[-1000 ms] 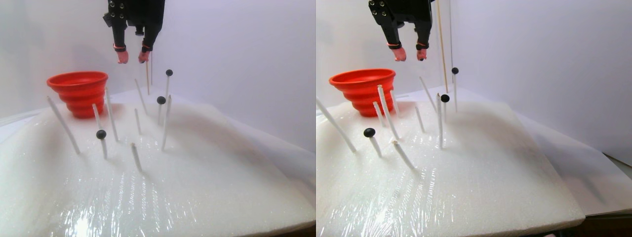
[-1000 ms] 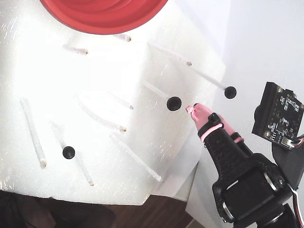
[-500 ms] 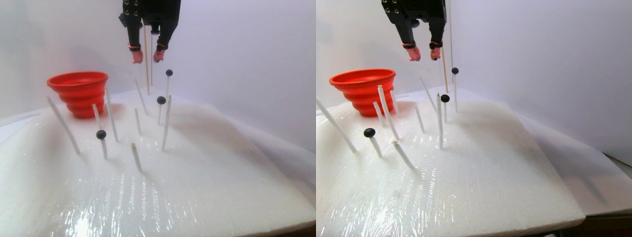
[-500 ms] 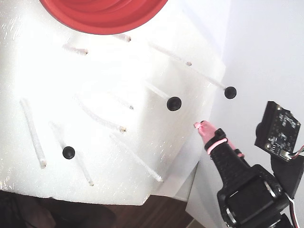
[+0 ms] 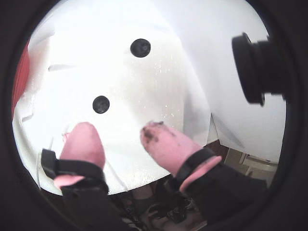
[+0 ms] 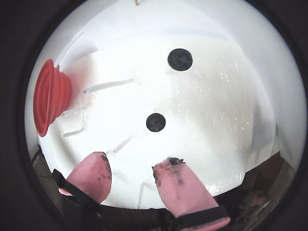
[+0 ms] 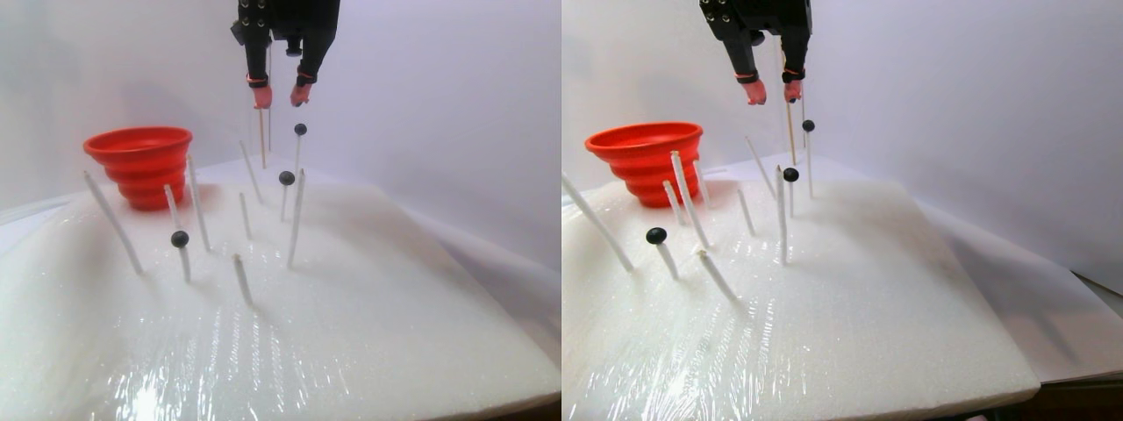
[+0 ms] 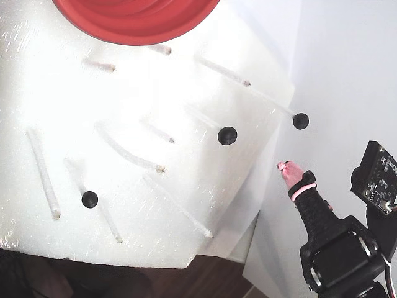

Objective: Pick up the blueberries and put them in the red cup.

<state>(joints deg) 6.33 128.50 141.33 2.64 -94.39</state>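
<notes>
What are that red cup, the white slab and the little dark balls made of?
The red cup looks like matte, flexible plastic or silicone: stepped, collapsible-looking rings. The white slab seems to be foam under glossy cling film, judging by its sparkly, wrinkled sheen. The blueberries look like dull, smooth beads; their material is unclear.

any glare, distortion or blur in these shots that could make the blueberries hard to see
Both wrist views are fisheye, dark-vignetted, the foam blown out white, yet two blueberries stand out dark. In the stereo pair view, wrap glare sits low in front, away from the berries. In the fixed view, light is even, the red cup cropped at top.
</notes>
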